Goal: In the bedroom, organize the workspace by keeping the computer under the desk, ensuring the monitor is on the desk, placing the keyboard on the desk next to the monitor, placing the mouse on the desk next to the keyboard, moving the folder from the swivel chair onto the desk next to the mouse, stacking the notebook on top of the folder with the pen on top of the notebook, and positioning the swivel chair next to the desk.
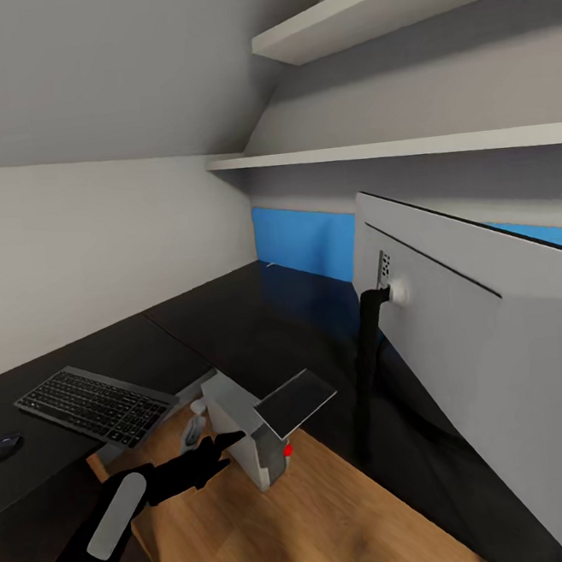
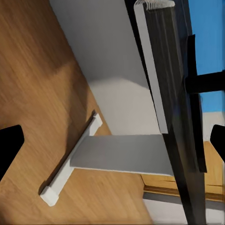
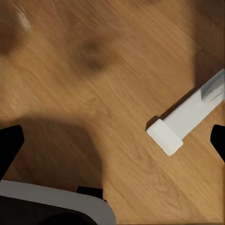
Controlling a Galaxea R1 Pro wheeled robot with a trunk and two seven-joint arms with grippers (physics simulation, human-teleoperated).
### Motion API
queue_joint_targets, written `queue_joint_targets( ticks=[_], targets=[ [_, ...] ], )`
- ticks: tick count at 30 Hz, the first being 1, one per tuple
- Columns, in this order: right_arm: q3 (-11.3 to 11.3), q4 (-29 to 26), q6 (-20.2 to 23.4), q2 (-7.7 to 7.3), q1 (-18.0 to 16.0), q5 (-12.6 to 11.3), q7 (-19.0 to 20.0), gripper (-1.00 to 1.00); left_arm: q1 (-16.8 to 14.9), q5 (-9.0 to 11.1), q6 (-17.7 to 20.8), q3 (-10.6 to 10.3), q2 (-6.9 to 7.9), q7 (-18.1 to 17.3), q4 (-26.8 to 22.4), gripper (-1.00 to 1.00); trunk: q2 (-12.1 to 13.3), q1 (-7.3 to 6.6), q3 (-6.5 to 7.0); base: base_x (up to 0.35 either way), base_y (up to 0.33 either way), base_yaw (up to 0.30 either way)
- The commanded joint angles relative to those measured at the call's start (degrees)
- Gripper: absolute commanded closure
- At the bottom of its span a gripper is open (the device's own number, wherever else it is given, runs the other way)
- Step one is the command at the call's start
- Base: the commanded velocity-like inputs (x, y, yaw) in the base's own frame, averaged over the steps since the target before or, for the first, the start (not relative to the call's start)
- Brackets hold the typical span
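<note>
The keyboard (image 1: pixel 95 404) lies on the glossy black desk (image 1: pixel 259 317) at the left, with the dark mouse (image 1: pixel 3 447) just left of it. The monitor (image 1: pixel 486 356) stands at the right, its light-grey back and black stand toward me. Down in the gap by the desk, the light-grey computer (image 1: pixel 243 435) stands on the wood floor, with a thin dark-grey slab (image 1: pixel 294 398) on top, perhaps the notebook. My left gripper (image 1: pixel 208 456) hangs open just beside the computer; its wrist view shows open fingers (image 2: pixel 9 147). My right gripper (image 3: pixel 112 140) is open above bare floor.
Two white shelves (image 1: pixel 405 144) hang above the desk, over a blue back panel (image 1: pixel 307 244). A plain wall (image 1: pixel 97 247) closes the left side. A white desk foot (image 3: pixel 180 125) rests on the wood floor (image 1: pixel 279 530), and it is also under the left gripper (image 2: pixel 70 164).
</note>
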Motion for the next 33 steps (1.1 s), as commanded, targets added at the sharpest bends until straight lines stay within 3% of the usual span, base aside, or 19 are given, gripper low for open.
queue_joint_targets(
  ticks=[1, 33],
  targets=[
    [0.49, 0.06, -0.18, 0.01, -0.02, -0.35, -0.14, -1.00, -0.03, -0.09, 0.09, -0.07, 0.05, -0.39, 0.00, -1.00, -0.02, 0.00, -0.04, 0.000, 0.000, -0.209],
    [0.68, 0.04, -0.18, 0.20, -0.02, -0.33, -0.08, -1.00, -0.03, -0.15, 0.04, -0.07, 0.01, -2.18, -1.38, -1.00, -0.02, 0.00, -0.04, 0.000, 0.000, -0.029]
  ],
)
